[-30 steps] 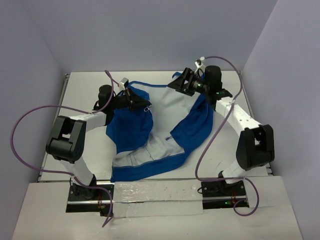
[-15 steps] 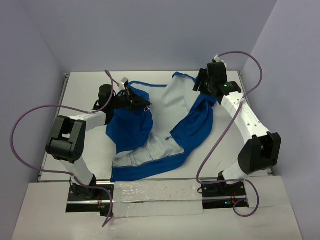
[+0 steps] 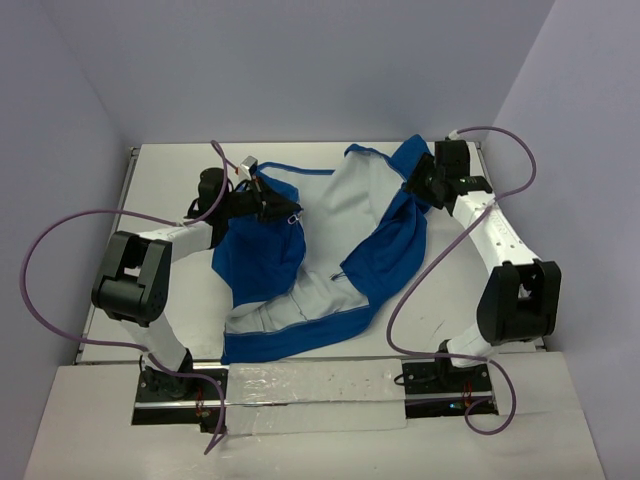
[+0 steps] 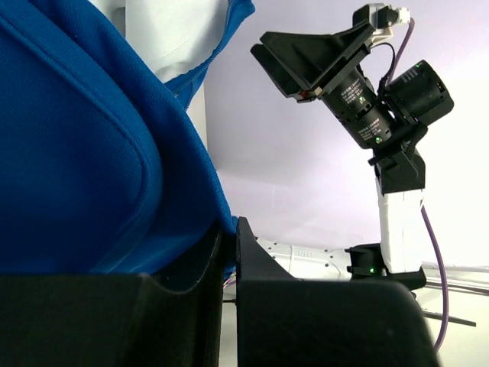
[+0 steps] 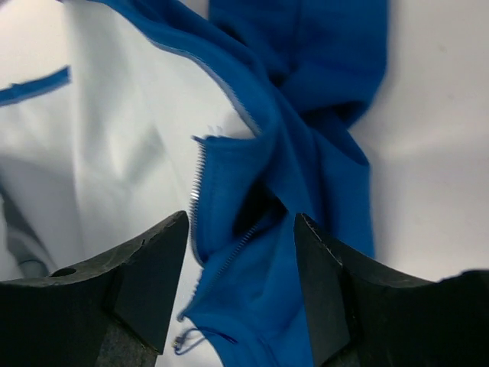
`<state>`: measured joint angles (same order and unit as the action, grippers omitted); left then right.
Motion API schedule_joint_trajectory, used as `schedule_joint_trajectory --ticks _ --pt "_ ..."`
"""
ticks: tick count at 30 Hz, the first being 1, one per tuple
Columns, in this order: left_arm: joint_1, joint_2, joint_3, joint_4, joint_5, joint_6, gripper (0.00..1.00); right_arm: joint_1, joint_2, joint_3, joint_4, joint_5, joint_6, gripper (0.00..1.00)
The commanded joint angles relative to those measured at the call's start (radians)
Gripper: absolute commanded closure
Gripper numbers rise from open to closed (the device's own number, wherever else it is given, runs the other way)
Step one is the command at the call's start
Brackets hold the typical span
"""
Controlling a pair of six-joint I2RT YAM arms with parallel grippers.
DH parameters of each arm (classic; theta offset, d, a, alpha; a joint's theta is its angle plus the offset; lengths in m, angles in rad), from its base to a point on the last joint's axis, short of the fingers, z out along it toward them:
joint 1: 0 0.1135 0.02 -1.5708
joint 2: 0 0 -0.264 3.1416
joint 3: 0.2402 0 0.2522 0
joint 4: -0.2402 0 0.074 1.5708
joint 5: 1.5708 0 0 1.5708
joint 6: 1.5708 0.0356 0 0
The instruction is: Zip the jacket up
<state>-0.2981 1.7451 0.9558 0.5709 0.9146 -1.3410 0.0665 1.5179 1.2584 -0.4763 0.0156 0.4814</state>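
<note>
Top external view: jacket spread lining-up on table — left gripper clenched on its far-left blue panel; right gripper released, jaws parted over the far-right zipper edge.

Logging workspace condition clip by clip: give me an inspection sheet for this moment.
Surface: white table, with the jacket spread over its middle.
Job's things: jacket lies open, pale lining up; zipper is undone.
Clutter: nothing seen.
Grippers: left gripper is shut on the jacket's blue edge; right gripper is open above the zipper edge, not gripping.
Cables: purple cables loop beside both arms.
Surroundings: plain lavender walls on three sides.
</note>
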Motion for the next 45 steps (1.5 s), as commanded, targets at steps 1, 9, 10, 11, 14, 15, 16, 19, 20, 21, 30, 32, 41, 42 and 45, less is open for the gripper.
schedule_joint_trajectory --ticks 1,9,10,11,14,15,16,19,20,21,30,32,41,42,45 --pt "0.002 -0.027 0.051 0.014 0.004 0.020 1.00 -0.023 0.039 -0.016 0.139 -0.115 0.047 0.37" --pt "0.002 -0.027 0.052 0.014 0.001 0.020 1.00 -0.057 0.108 -0.023 0.201 -0.170 0.086 0.44" --pt "0.002 -0.027 0.052 0.014 0.001 0.022 1.00 -0.057 0.108 -0.026 0.209 -0.181 0.088 0.44" --pt "0.002 -0.024 0.053 0.014 0.002 0.020 1.00 -0.058 0.116 -0.027 0.215 -0.187 0.090 0.45" --pt "0.002 -0.018 0.058 0.015 0.006 0.018 1.00 -0.059 0.135 -0.028 0.231 -0.199 0.096 0.48" --pt "0.002 -0.018 0.059 0.016 0.005 0.017 1.00 -0.059 0.137 -0.031 0.239 -0.204 0.100 0.51" --pt "0.002 -0.017 0.060 0.017 0.004 0.017 1.00 -0.059 0.140 -0.034 0.250 -0.209 0.104 0.55" --pt "0.002 -0.018 0.058 0.014 0.004 0.019 1.00 -0.059 0.136 -0.043 0.280 -0.230 0.114 0.86" --pt "0.002 -0.018 0.057 0.014 0.003 0.018 1.00 -0.059 0.126 -0.049 0.296 -0.246 0.117 0.93" --pt "0.002 -0.018 0.057 0.015 0.001 0.017 1.00 -0.059 0.116 -0.054 0.312 -0.263 0.120 1.00" --pt "0.007 0.064 0.118 0.206 0.034 -0.077 1.00 -0.001 0.010 -0.064 0.320 -0.672 0.155 1.00" --pt "0.011 0.088 0.112 0.277 0.047 -0.126 1.00 0.013 0.010 -0.060 0.309 -0.747 0.133 1.00" --pt "0.028 0.124 0.052 0.471 0.089 -0.173 1.00 0.217 0.053 0.009 0.203 -1.011 -0.028 1.00" --pt "0.028 0.118 0.051 0.463 0.086 -0.161 1.00 0.229 0.057 -0.001 0.245 -1.018 0.002 1.00" --pt "0.028 0.100 0.047 0.419 0.075 -0.135 1.00 0.255 0.066 -0.039 0.351 -1.038 0.080 1.00"
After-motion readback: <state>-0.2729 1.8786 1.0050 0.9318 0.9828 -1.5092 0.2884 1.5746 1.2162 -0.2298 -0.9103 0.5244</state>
